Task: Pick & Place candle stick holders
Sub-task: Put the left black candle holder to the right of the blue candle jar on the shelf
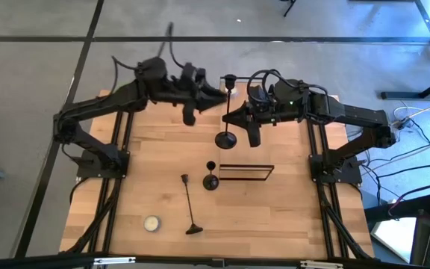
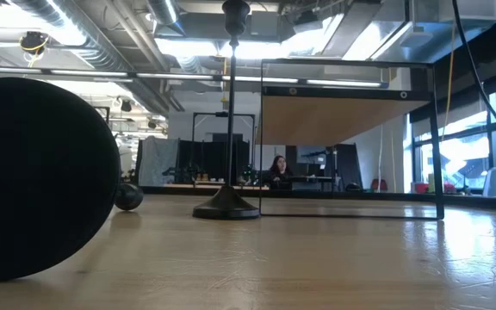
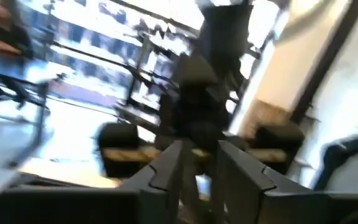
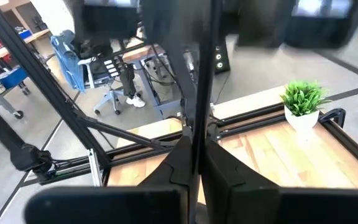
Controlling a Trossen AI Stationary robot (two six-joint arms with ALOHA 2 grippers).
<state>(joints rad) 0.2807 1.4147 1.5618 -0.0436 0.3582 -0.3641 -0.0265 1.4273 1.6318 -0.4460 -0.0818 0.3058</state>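
Observation:
A tall black candle stick holder [image 1: 228, 112] sits in my shut right gripper [image 1: 235, 113] over the table's far middle. Its cup [image 1: 230, 78] is toward the far edge and its round base [image 1: 226, 139] is nearer. My left gripper [image 1: 218, 93] is close to the holder's upper stem; the left wrist view [image 3: 197, 163] is blurred. A tall holder [image 1: 211, 179] stands on its base at mid table. Another tall holder [image 1: 189, 203] lies on the table, base [image 1: 193, 229] toward the near edge. My right gripper pinches the tall holder's thin stem [image 4: 197, 118] between its two fingers, about midway along it. The fingers come level from the table's right side and lie across the stem. The base is clear of the table.
A black wire frame [image 1: 246, 172] stands right of the standing holder. A small white candle [image 1: 151, 223] sits near the front left. A small green potted plant [image 4: 303, 102] stands near the table's edge. A person sits in the room behind [image 2: 277, 169].

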